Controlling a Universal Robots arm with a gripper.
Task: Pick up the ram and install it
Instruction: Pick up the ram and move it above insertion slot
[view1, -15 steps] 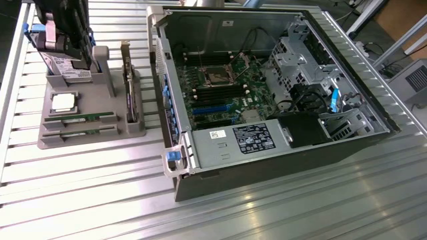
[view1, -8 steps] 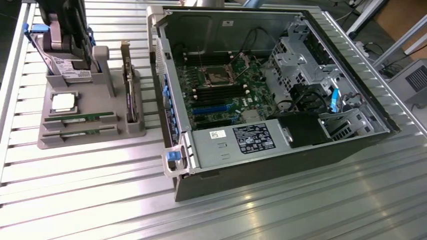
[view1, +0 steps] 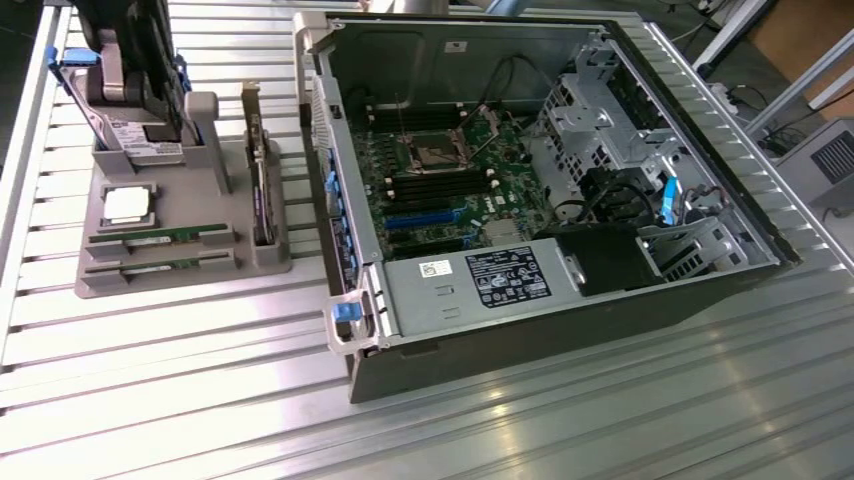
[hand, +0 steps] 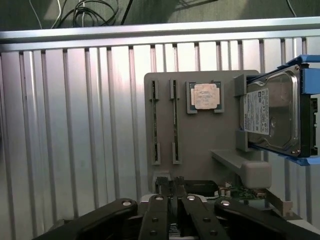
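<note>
Green and thin, the ram (view1: 158, 238) stands on edge in a slot of the grey holder (view1: 174, 283). In the exterior view it sits at 9 o'clock of the open computer case (view1: 534, 200), with its long axis along the 9-to-3 line. A second stick (view1: 154, 265) lies parallel just beside it, toward 6 o'clock. We see the hand (hand: 170, 187) pressed together, pinching nothing, above the holder. We judge an off-centre descent the main risk: it could snag the neighbour or the slot wall and tilt the board.

Ram sticks (view1: 158, 238) in tray (view1: 180, 287) — case (view1: 561, 335) to the exterior view's right
</note>
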